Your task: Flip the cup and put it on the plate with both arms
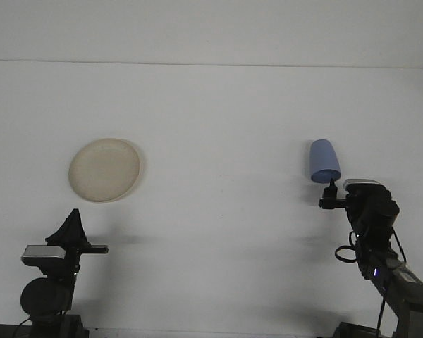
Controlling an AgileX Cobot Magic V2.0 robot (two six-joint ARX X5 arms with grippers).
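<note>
Front view: we approach blue plastic cup (324, 160) low w/ right hand (330, 195), grip open.

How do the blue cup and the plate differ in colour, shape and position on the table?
The blue cup is blue; the plate is cream. The cup is tall and tapering, wider at its near end, while the plate is flat and round. The cup lies on its side on the right, just beyond the right gripper; the plate lies on the left side, beyond the left gripper and apart from it. Both rest on the white table, and neither is held.
</note>
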